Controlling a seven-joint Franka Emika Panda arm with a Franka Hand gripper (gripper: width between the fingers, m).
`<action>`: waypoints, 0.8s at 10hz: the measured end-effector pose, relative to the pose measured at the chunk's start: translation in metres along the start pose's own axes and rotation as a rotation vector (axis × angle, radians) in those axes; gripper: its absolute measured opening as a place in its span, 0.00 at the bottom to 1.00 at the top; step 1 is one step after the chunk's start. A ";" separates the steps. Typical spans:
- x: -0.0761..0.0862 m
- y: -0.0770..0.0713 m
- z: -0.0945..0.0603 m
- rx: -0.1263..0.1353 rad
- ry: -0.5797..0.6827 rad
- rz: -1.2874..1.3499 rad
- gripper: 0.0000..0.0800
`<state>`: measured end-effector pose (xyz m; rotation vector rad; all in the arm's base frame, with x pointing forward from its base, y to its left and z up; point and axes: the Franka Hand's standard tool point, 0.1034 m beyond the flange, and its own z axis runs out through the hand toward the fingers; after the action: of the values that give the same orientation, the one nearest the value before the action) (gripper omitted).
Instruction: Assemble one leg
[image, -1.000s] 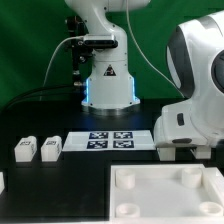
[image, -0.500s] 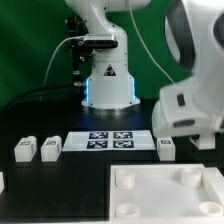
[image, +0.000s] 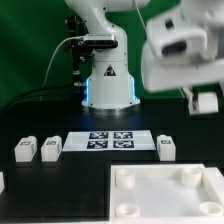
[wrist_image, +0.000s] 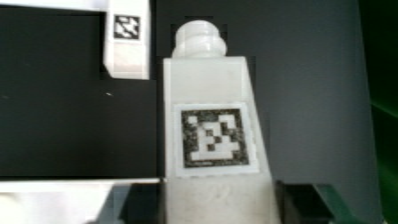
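Observation:
My gripper is raised at the exterior view's upper right, shut on a white leg that hangs well above the table. In the wrist view the held leg fills the middle with its square tag facing the camera. The dark fingers press on both its sides at my gripper. Another leg stands on the black table to the right of the marker board. It also shows in the wrist view. Two more legs stand at the left.
The large white square panel with corner sockets lies at the front. The robot base stands behind the marker board. A small white object shows at the left edge. A green backdrop closes the rear.
The arm has risen from low beside the marker board to the upper right, carrying one leg up off the table. The other leg on the right stays on the table.

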<state>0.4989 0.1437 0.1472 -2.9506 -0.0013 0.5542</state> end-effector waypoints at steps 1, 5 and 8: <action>0.001 0.000 0.005 -0.002 0.063 -0.001 0.37; 0.049 0.018 -0.066 -0.043 0.490 -0.114 0.37; 0.069 0.014 -0.089 -0.036 0.808 -0.146 0.37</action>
<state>0.5950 0.1192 0.2020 -2.9433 -0.1389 -0.6694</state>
